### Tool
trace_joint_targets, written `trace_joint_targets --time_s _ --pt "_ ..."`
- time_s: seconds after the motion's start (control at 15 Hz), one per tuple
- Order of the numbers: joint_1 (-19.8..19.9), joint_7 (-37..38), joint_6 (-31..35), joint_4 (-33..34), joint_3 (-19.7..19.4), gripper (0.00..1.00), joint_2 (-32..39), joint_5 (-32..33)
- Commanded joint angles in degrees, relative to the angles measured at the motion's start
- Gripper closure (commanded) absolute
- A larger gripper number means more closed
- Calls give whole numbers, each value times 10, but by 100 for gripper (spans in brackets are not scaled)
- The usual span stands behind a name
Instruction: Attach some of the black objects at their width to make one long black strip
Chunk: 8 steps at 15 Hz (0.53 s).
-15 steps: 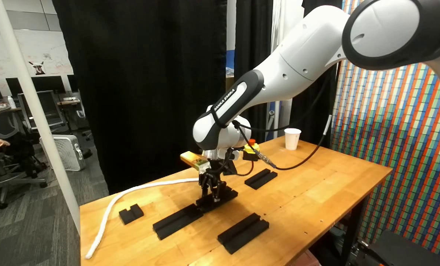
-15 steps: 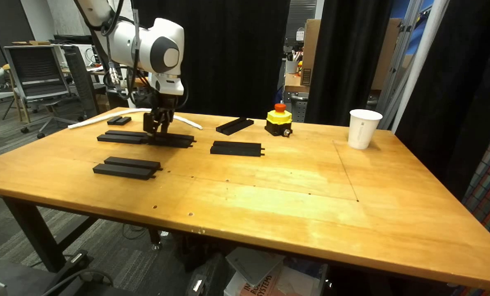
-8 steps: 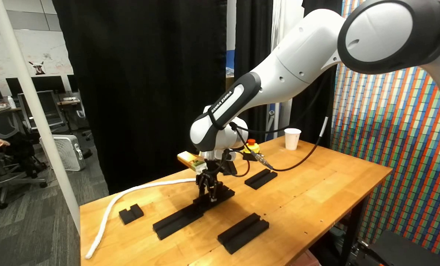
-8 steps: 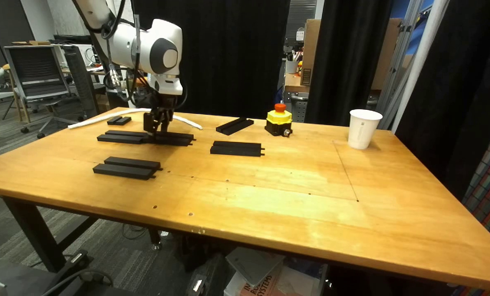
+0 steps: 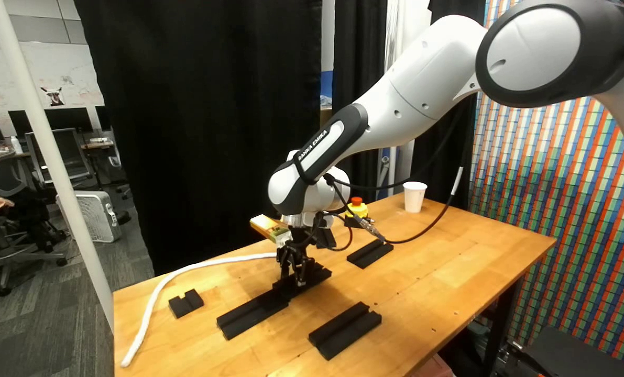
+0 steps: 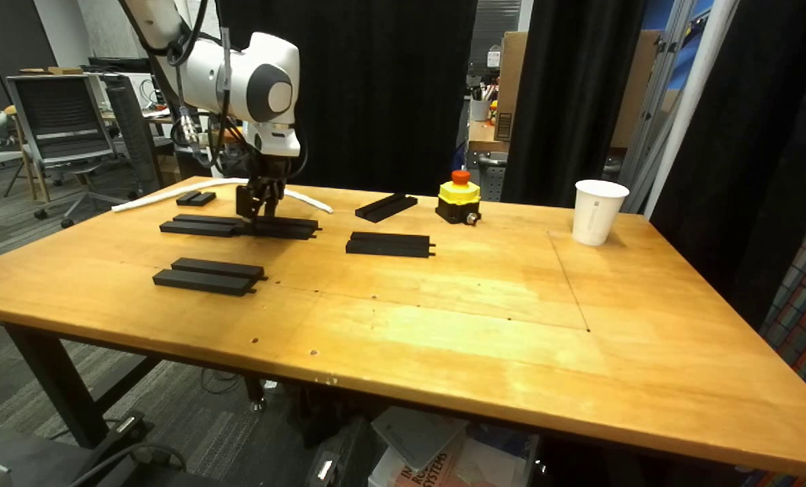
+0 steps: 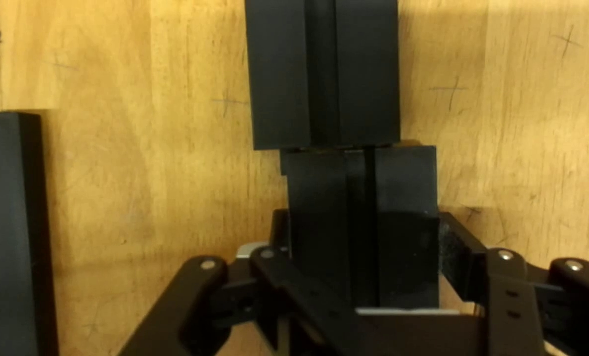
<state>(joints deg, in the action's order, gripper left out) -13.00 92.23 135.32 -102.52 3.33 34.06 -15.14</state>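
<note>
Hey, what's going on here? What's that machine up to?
A robot arm has its gripper closed on one grooved black bar, holding it by both sides, right by the end of a second black bar on the table. Presumably the two are meant to join end to end, but the wrist view shows them out of line sideways, so they don't look properly joined yet. More black bars lie apart from these.

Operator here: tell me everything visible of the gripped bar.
The gripped bar is black, rectangular, roughly level, plastic-looking, with a lengthwise groove and, in an exterior view, small pegs at its free end. The gripper clamps its long sides. The other end nearly abuts another bar but sits offset to the right in the wrist view, so the grooves don't align. Contact there is unclear.
</note>
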Motion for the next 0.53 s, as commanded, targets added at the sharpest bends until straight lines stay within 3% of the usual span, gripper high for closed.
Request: trace_joint_targets --time_s 0.0,0.47 --pt "-6 17 -17 11 -1 53 0 3" --pt "-15 39 -43 14 2 53 -5 4"
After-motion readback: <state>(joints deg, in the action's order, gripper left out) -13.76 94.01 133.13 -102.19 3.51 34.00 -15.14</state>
